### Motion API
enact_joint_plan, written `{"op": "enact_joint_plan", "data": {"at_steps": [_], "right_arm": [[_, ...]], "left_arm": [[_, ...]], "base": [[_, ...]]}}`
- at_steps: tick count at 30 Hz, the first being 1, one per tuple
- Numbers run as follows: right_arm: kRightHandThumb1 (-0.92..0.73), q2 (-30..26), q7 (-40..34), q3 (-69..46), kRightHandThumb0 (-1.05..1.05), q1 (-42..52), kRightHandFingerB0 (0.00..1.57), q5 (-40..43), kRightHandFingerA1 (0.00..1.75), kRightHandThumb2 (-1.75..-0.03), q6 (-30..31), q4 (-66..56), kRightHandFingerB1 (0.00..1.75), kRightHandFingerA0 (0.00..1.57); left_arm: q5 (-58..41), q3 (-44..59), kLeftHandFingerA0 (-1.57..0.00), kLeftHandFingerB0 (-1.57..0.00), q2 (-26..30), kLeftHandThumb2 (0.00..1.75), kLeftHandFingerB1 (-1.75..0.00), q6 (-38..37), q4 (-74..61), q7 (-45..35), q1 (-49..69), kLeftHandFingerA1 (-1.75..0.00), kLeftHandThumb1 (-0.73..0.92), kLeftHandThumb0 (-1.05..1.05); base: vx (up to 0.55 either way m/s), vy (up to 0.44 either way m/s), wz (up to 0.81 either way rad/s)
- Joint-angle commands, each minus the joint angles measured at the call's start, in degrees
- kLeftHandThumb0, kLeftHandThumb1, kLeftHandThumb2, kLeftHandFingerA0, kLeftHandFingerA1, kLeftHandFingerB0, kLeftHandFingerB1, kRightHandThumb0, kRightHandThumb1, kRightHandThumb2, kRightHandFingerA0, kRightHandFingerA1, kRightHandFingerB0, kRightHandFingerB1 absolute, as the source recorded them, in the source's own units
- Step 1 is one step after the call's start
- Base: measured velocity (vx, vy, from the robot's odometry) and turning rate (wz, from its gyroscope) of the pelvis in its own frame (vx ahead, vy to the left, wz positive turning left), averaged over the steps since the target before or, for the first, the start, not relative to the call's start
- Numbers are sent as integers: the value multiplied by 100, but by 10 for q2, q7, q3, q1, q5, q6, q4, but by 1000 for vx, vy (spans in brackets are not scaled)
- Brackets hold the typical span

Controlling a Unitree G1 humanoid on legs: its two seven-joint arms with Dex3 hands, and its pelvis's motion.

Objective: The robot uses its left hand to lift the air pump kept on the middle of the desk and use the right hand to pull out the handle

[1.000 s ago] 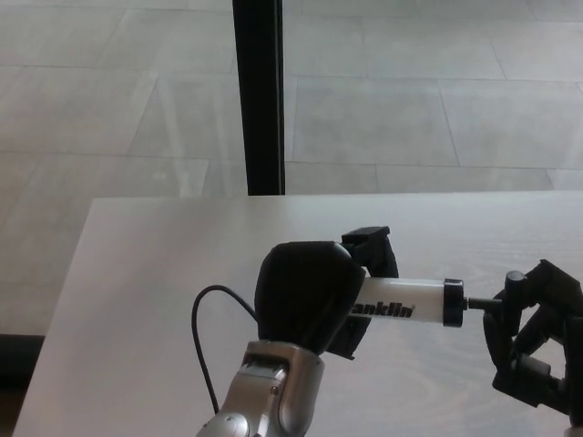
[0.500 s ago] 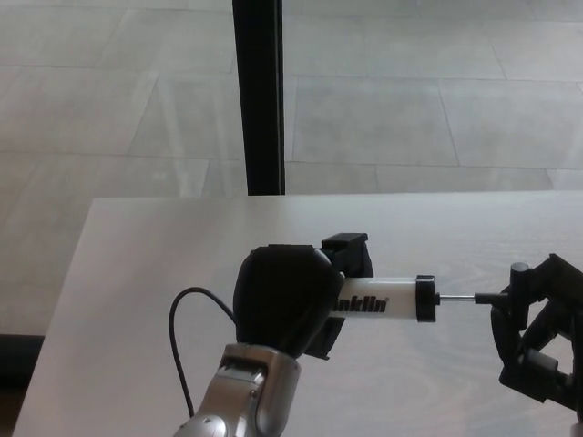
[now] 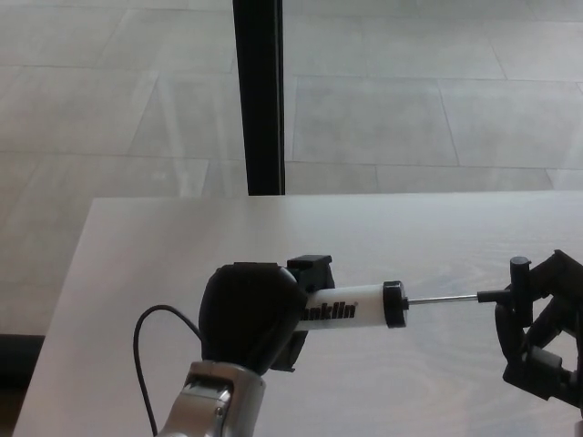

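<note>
The pump [image 3: 351, 308] hangs level above the table [image 3: 137, 264], its white barrel clenched in the left hand [image 3: 250, 314]. Right hand [image 3: 537, 332] fingers grasp the handle [image 3: 517, 289], thin rod showing. It looks light and stiff; the smooth barrel may slip.

Air pump [image 3: 351, 308]: glossy white plastic barrel, thin bright metal rod. Left hand [image 3: 250, 314]: matt black. Counter [image 3: 164, 246]: pale, smooth wood grain.
</note>
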Motion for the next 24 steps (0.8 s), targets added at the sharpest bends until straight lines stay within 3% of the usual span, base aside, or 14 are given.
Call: {"op": "enact_joint_plan", "data": {"at_steps": [1,4,5,10,11,24], "right_arm": [[-50,-6,-6,-9,-24,-1,76,4,174,-114,9,-4,155,87],[-51,-7,-5,-9,-23,-2,75,7,175,-114,4,-3,156,88],[-50,-6,-4,-10,-18,-1,73,9,174,-113,6,-5,153,95],[-50,-7,-6,-10,-22,-2,75,8,175,-113,2,-4,156,88],[-49,-7,-8,-10,-22,-3,76,6,174,-115,2,-2,156,88],[-52,-11,-5,-10,-25,-8,75,3,175,-114,8,-2,157,89]], "left_arm": [[-3,10,-96,-87,23,140,-145,-9,-10,-8,17,-175,39,-10],[1,10,-93,-85,39,139,-146,-19,-8,1,30,-175,39,-10],[5,8,-90,-82,43,134,-146,-16,-10,0,34,-175,42,-11],[7,8,-89,-79,60,132,-151,-20,-16,3,49,-175,44,-12],[10,9,-87,-74,67,120,-156,-24,-14,12,55,-175,48,-11],[-1,39,-80,-73,98,110,-146,-28,-29,-1,91,-175,53,-15]], "base": [[0,0,0],[0,0,0],[0,0,0],[0,0,0],[0,0,0],[0,0,0]]}}
